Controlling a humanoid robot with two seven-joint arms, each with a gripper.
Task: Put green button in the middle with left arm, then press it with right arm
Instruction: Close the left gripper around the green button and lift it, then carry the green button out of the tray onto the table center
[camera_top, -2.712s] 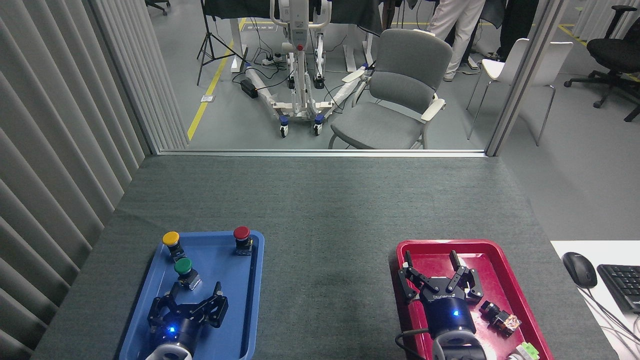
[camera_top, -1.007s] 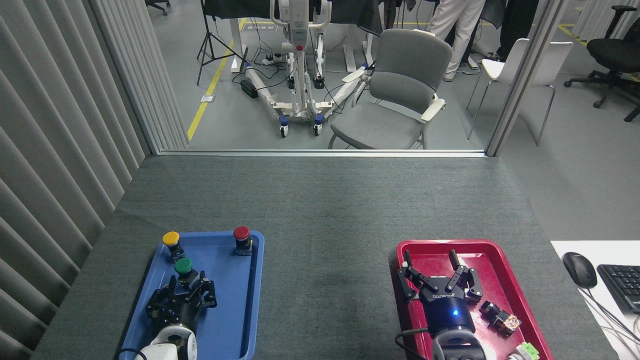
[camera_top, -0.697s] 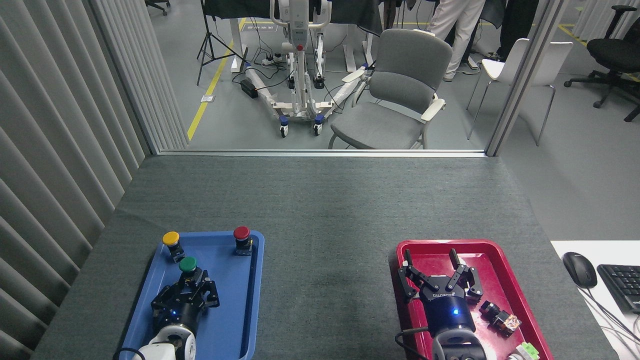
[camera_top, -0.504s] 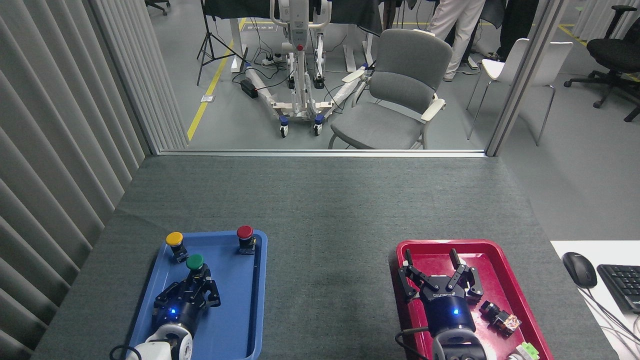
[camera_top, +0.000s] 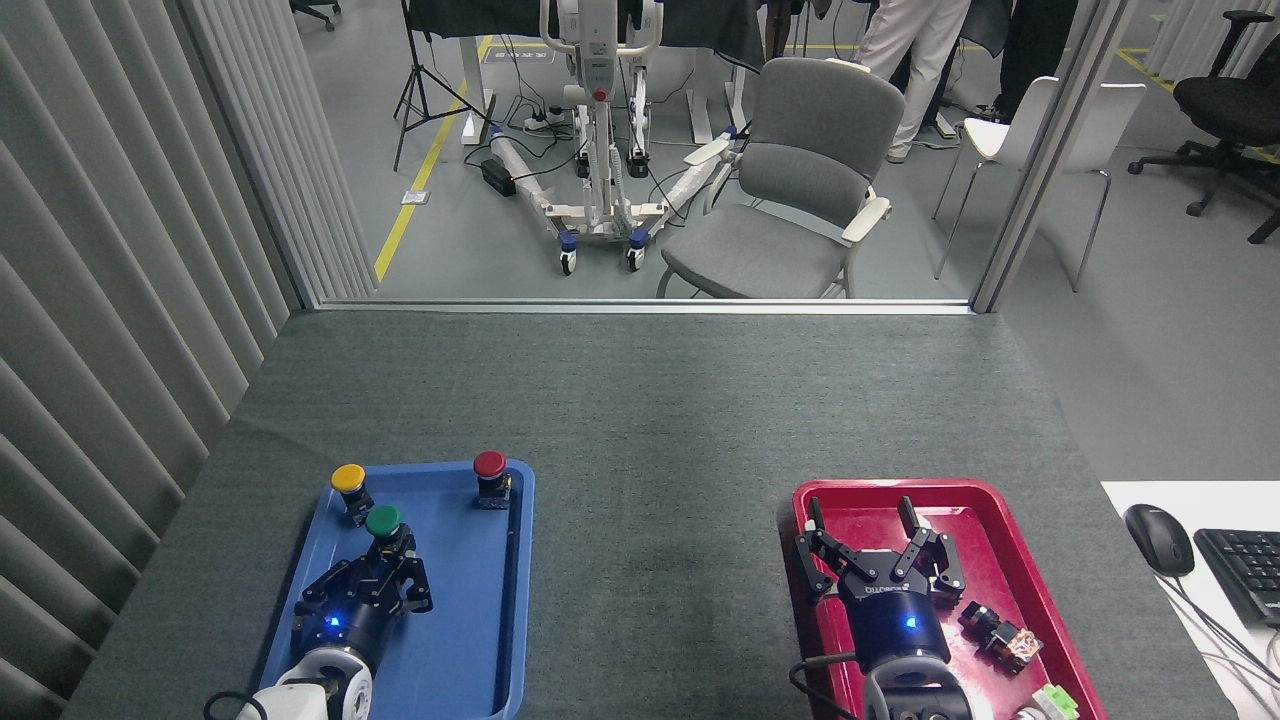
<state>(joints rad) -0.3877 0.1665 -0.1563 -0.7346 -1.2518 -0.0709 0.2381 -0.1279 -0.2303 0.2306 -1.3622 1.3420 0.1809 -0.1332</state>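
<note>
Left gripper jaws clamped on the green button; right gripper jaws apart; a loose hold could drop it.

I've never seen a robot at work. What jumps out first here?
Two bright trays on a dark grey felt table mat: a blue plastic tray at left, a red plastic tray at right. In the blue one, the black left gripper is shut on a green-capped push-button; the black right gripper hangs open over the red one.
</note>
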